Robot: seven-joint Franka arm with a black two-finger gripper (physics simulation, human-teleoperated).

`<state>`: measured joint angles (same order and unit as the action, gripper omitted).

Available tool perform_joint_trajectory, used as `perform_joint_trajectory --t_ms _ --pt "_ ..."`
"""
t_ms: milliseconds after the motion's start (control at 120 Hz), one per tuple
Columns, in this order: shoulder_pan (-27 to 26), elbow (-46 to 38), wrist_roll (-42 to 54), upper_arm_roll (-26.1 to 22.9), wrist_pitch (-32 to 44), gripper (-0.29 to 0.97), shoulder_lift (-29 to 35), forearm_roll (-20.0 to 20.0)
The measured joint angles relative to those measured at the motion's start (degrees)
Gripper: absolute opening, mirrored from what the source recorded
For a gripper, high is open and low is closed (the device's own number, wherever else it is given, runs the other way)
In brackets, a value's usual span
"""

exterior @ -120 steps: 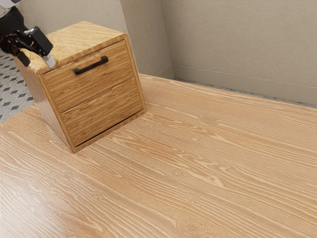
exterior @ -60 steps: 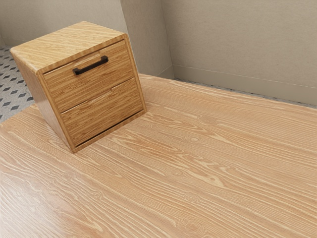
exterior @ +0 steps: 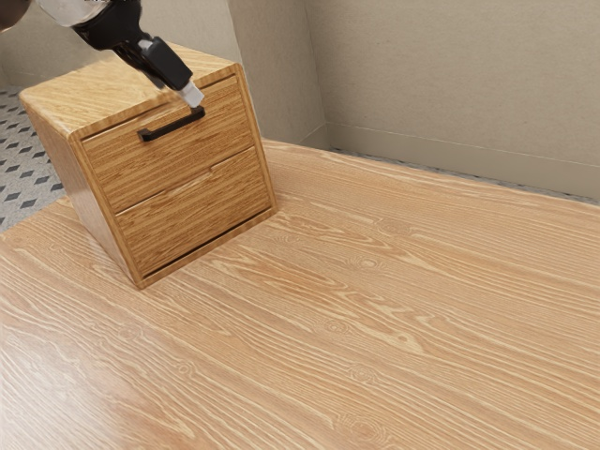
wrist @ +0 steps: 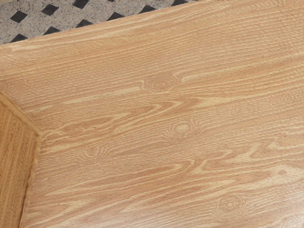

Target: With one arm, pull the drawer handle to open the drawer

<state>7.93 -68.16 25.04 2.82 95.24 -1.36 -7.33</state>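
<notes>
Grey tiled floor (exterior: 19, 169) to the left of the cabinet (exterior: 94, 89), past the table's edge. On the wooden table (exterior: 375, 309), toward its back left corner, that cabinet: two drawers in its front, both flush and shut. Across the top drawer (exterior: 178, 159), a black bar handle (exterior: 172, 124); beneath it the lower drawer (exterior: 192, 211), with no handle to be seen.

Reaching in from above the cabinet's top, the gripper (exterior: 191, 94), tip pointed down, just above the handle's right end. Touching the bar or merely close: cannot tell. Open or closed: cannot tell either.

A second ago hung at the cabinet's top left corner; half a second ago gone from the exterior view altogether; now swung across the cabinet's top to its front edge. Same flush drawer front in all three pictures, so no pull begun. Judged from this: approach nearly done, grasp and pull both left to do. Probably calls for a short drop to catch the bar, then a draw straight out from the cabinet's front. Off-centre hold at the bar's right end, so some risk of slipping off.

From the hand's camera: bare table (wrist: 180, 128) in front of the cabinet, tiled floor (wrist: 47, 12) beyond its edge.

Right of the cabinet, open tabletop, then the beige wall (exterior: 450, 75) behind.
</notes>
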Motion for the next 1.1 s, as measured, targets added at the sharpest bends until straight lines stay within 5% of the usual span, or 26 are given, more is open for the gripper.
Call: perform_joint_trajectory --t_ms 125,208,267,392,458,683,1100 --pt "-23.2 -0.6 -0.7 2.1 0.3 0.68 -0.5 0.1" --pt "-30.0 -0.5 -1.0 2.6 0.8 0.67 -1.6 0.0" --pt "-26.5 -0.5 -1.2 3.0 1.1 0.67 -2.0 -0.1" --pt "-6.6 -0.5 -1.6 3.3 1.5 0.68 -3.0 -0.1" --pt "-1.2 -0.5 -1.8 3.4 2.0 0.68 -3.3 -0.1" --pt "-7.6 -0.1 -2.0 3.0 3.0 0.68 -4.4 0.0" --pt "-6.3 -0.2 -1.7 5.8 3.3 0.68 -4.5 6.1"
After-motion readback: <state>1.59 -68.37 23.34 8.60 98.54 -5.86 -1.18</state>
